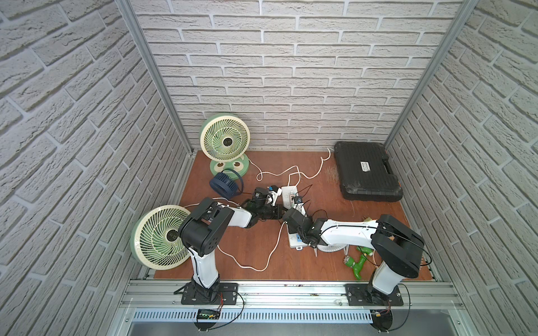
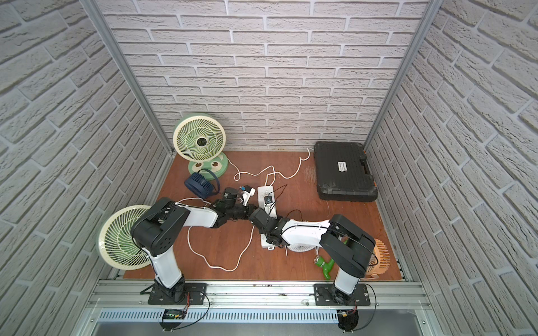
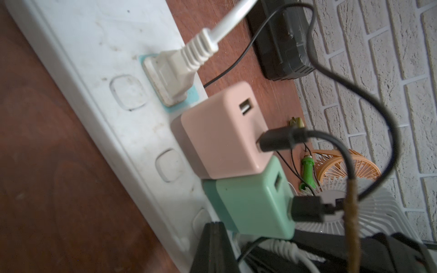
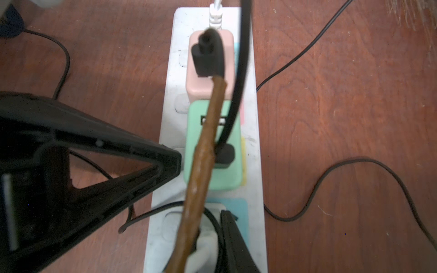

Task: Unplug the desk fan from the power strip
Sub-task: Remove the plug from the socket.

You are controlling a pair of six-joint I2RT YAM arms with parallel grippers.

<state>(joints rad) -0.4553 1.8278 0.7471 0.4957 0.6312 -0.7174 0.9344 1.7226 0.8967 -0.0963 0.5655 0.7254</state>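
Note:
The white power strip point(image 1: 287, 192) point(image 2: 263, 192) point(image 3: 94, 47) point(image 4: 254, 153) lies lengthwise mid-table. A pink adapter point(image 3: 220, 132) point(image 4: 196, 85) and a green adapter point(image 3: 250, 205) point(image 4: 196, 132) with black USB leads sit in it, with a white plug point(image 3: 170, 78) in a blue socket at the far end. My left gripper point(image 1: 284, 210) point(image 3: 214, 227) point(image 4: 176, 163) is shut, its tip pressed on the strip's left edge beside the green adapter. My right gripper point(image 4: 209, 232) is shut on another white plug point(image 4: 205, 245) in the near blue socket. A large green desk fan point(image 1: 163, 237) stands front left.
A second green fan point(image 1: 224, 141) stands at the back wall with a small navy fan point(image 1: 222, 181) before it. A white fan point(image 1: 330, 247) and an orange fan point(image 2: 380, 256) lie under my right arm, near a green toy point(image 1: 358, 263). A black case point(image 1: 366, 174) lies back right. White cords loop over the floor.

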